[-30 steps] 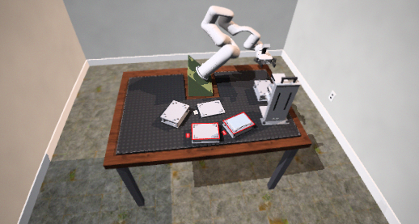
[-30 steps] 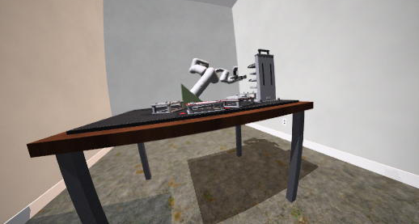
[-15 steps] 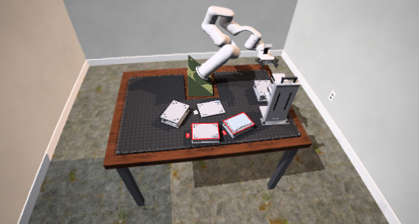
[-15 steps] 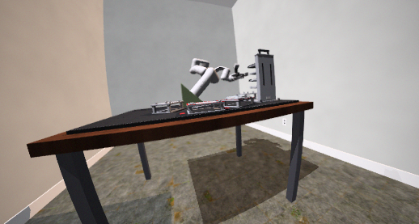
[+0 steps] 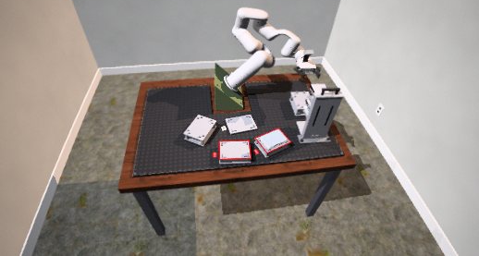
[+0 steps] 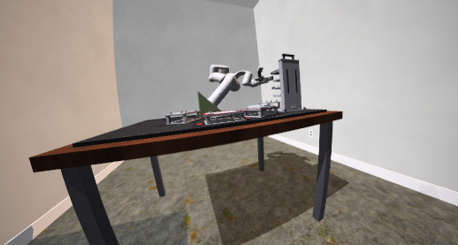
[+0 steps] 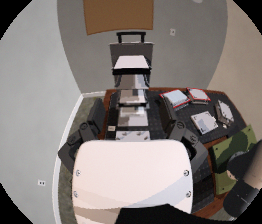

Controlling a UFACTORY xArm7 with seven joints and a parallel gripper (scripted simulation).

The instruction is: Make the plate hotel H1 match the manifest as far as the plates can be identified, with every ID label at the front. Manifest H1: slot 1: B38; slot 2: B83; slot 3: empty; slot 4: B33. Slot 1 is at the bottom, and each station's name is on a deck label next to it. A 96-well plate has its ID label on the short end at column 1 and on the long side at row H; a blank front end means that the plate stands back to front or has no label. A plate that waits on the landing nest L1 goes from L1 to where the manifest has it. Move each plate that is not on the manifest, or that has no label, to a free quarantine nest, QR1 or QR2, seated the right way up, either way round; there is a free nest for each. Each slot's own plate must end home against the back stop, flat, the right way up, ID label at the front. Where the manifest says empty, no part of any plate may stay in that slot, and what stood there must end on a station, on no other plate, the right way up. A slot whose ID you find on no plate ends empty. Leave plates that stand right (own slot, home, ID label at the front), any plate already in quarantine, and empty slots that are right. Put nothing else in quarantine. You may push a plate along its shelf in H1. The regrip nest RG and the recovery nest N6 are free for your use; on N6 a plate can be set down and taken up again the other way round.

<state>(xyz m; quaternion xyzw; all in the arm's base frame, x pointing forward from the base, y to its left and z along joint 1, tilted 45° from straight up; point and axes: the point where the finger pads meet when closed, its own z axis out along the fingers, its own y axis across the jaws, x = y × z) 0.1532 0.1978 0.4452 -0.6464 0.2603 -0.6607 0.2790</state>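
The plate hotel H1 (image 5: 319, 115) is a grey tower with a handle at the table's right edge. White plates (image 5: 300, 103) stick out of its front towards the arm. In the wrist view the hotel (image 7: 131, 63) stands straight ahead with several shelves and plates in a stack; no labels are readable. My gripper (image 5: 307, 69) is open and empty. It hovers in front of the hotel, at about its top height, apart from the plates. From the side it (image 6: 265, 79) is level with the upper shelves. The open fingers frame the hotel's lower shelves.
A white plate (image 5: 200, 129) sits on a nest left of centre, next to a flat white nest (image 5: 240, 123). Two red-framed quarantine nests stand near the front edge: one (image 5: 235, 151) flat, one (image 5: 273, 141) holding a plate. A green wedge (image 5: 227, 94) stands at the arm's base.
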